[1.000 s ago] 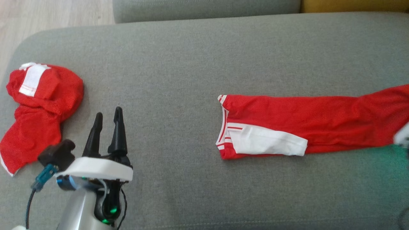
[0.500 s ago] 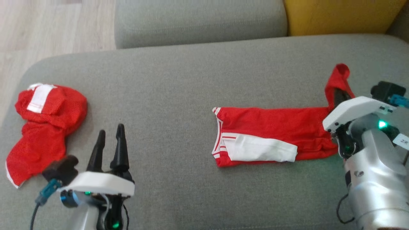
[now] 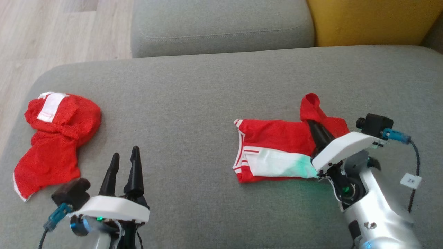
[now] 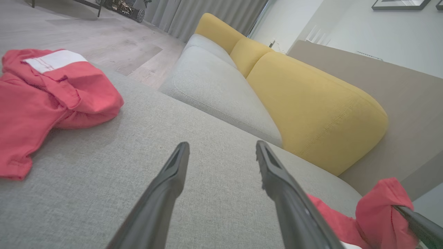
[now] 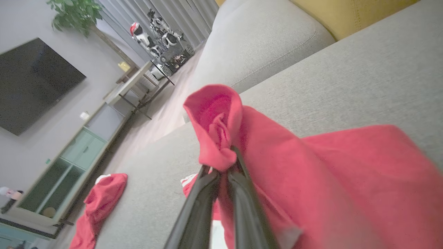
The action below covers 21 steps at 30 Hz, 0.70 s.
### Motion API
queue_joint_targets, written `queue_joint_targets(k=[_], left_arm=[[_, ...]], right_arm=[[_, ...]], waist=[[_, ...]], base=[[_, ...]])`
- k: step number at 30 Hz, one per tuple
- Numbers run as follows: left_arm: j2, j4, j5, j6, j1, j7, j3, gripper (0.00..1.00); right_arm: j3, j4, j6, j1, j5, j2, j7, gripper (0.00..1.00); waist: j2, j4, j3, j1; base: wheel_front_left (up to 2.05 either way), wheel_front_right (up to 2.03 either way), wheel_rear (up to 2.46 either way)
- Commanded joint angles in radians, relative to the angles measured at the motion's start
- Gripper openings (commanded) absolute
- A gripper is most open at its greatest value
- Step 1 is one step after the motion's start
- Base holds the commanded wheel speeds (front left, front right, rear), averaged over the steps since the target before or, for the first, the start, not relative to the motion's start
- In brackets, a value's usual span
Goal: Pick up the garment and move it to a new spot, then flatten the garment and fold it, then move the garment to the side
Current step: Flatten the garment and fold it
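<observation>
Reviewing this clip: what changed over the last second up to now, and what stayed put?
The right gripper, shut on the right end of the red garment, has carried that end up and leftward over the rest, so the garment now lies shorter on the sofa seat. The head camera also shifted. The left gripper stays open and idle; the crumpled red garment at the left lies as before.

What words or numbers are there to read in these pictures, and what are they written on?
"2", then a mark too blurred to read: on the small white tag hanging beside the right arm.
No words on the red garment or on the crumpled red garment: just white panels and stripes.
</observation>
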State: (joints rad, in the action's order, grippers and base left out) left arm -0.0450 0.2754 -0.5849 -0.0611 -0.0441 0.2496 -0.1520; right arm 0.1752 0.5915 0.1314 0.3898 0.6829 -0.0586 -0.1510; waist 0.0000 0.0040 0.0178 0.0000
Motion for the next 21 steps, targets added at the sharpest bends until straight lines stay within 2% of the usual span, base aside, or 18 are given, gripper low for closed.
queue_joint_targets(k=[1,8,9,21], left_arm=[[-0.005,-0.029,-0.012,0.006,-0.033,0.012,0.023,1.0],[-0.005,-0.023,-0.02,0.006,-0.039,0.012,0.011,1.0],[-0.005,-0.021,-0.022,0.006,-0.041,0.012,0.008,1.0],[-0.005,-0.01,-0.024,0.005,-0.069,0.012,-0.012,1.0]], right_arm=[[0.029,-0.035,-0.001,0.026,0.04,0.008,0.021,0.0],[0.166,0.035,-0.001,0.044,0.245,0.008,0.109,0.0],[0.211,0.063,-0.001,0.059,0.284,0.008,0.141,0.0],[0.41,0.212,-0.001,0.171,0.507,0.008,0.284,0.0]], waist=[[0.0,0.007,-0.003,0.0],[0.0,0.038,-0.021,0.0],[0.0,0.048,-0.029,0.0],[0.0,0.102,-0.074,0.0]], base=[[0.0,0.0,0.0],[0.0,0.0,0.0],[0.0,0.0,0.0],[0.0,0.0,0.0]])
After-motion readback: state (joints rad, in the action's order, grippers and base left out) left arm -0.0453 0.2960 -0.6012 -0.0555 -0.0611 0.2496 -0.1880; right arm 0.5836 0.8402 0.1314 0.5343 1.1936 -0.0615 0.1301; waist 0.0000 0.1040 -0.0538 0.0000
